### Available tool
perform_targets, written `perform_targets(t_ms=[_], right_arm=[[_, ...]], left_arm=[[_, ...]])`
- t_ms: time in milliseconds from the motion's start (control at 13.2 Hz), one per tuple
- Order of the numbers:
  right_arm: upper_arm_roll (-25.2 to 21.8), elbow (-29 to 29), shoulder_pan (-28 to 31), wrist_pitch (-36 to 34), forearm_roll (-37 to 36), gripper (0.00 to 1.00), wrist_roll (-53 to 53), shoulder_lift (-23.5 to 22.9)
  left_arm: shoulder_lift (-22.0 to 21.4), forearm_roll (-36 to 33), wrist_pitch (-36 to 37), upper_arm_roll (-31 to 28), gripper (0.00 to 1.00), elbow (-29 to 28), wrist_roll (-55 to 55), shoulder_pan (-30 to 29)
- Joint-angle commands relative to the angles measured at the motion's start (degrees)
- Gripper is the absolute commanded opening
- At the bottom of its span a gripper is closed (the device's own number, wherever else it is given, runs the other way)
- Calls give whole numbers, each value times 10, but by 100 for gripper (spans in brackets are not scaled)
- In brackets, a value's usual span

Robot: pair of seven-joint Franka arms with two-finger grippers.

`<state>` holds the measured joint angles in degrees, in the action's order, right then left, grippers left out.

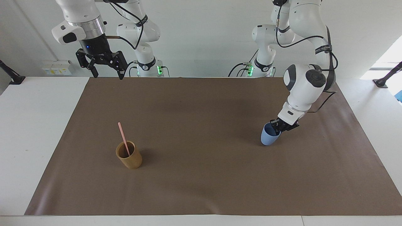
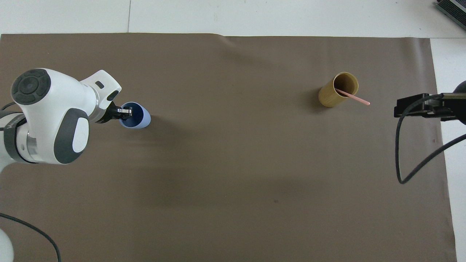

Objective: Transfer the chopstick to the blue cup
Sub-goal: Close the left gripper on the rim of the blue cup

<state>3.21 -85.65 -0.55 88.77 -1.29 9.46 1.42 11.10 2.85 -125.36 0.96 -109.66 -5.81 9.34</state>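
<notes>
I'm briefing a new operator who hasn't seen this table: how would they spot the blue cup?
On the brown mat, look toward the left arm's end, where the left gripper is shut on the blue cup at its rim. It is small, light blue and tapered, unlike the tan cylindrical cup holding the chopstick.

A white table [image 1: 34,125] under a brown mat [image 1: 201,182] stands before a plain white wall [image 1: 204,34], daylight entering at one side.
</notes>
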Motion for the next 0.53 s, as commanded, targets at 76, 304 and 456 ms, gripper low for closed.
perform_targets(t_ms=[76,304,456], right_arm=[[4,-7,11,-12,3,100,-20,3],[4,-7,10,-17,3,100,-19,3],[4,-7,12,-11,3,100,-19,2]], left_arm=[[-8,-36,161,4,0,119,-16,18],[-6,-39,174,4,0,136,-124,86],[-8,-35,173,4,0,136,-161,133]])
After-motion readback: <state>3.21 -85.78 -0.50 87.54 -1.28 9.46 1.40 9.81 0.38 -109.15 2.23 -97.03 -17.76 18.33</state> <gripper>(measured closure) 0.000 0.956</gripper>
